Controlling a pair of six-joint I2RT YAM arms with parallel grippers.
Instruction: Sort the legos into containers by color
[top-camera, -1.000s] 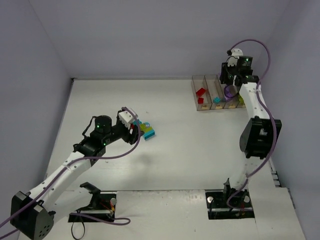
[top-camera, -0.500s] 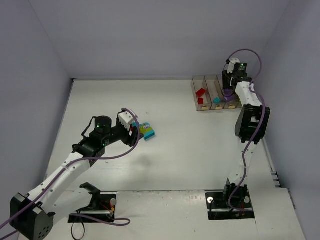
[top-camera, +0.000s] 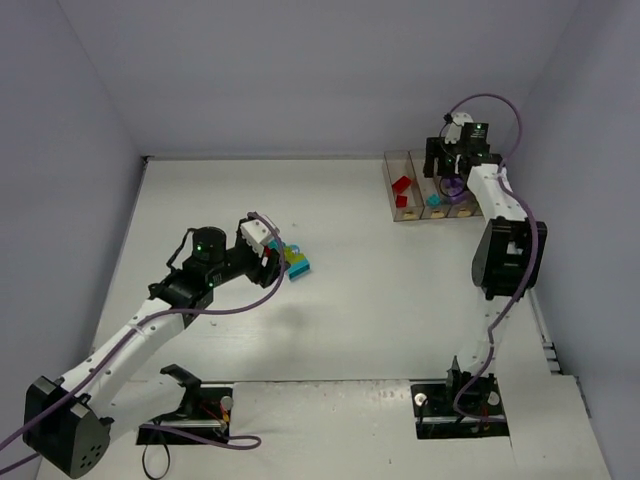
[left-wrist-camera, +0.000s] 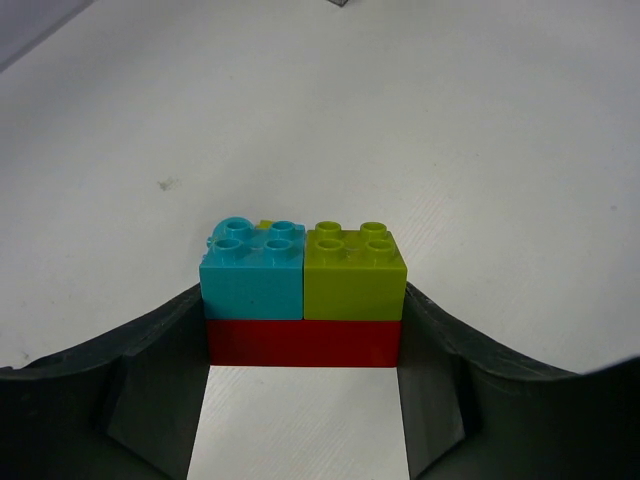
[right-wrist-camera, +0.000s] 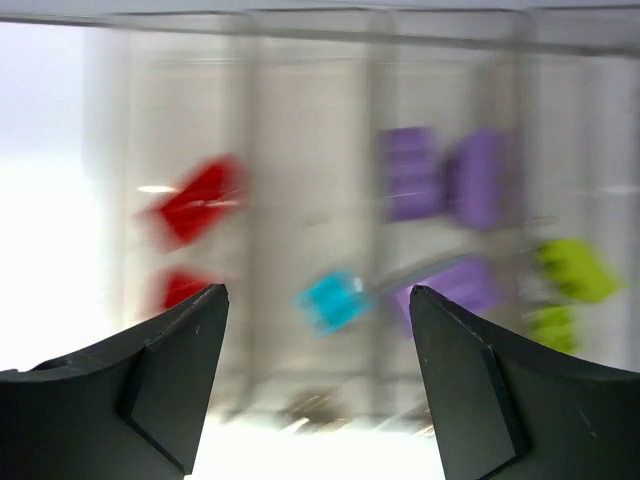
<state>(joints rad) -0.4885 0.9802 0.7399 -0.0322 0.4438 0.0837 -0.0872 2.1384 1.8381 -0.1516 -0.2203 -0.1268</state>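
Left wrist view: three-colour lego stack (left-wrist-camera: 303, 300) gripped by our left gripper (left-wrist-camera: 304, 335), not yet sorted.
We see teal and lime bricks side by side on a red base, the fingers pressed against the base's two ends, out over the table (top-camera: 380, 290) and well apart from the containers (top-camera: 412, 165). Our right gripper (right-wrist-camera: 318, 330) hangs over those bins with its jaws apart and nothing between them. The right wrist view is blurred, but red, teal, purple and lime pieces show inside. Risk, as we judge it: binned whole, the stack mis-sorts two colours. Pulling it apart while only the base is gripped could twist it loose or fling a brick.
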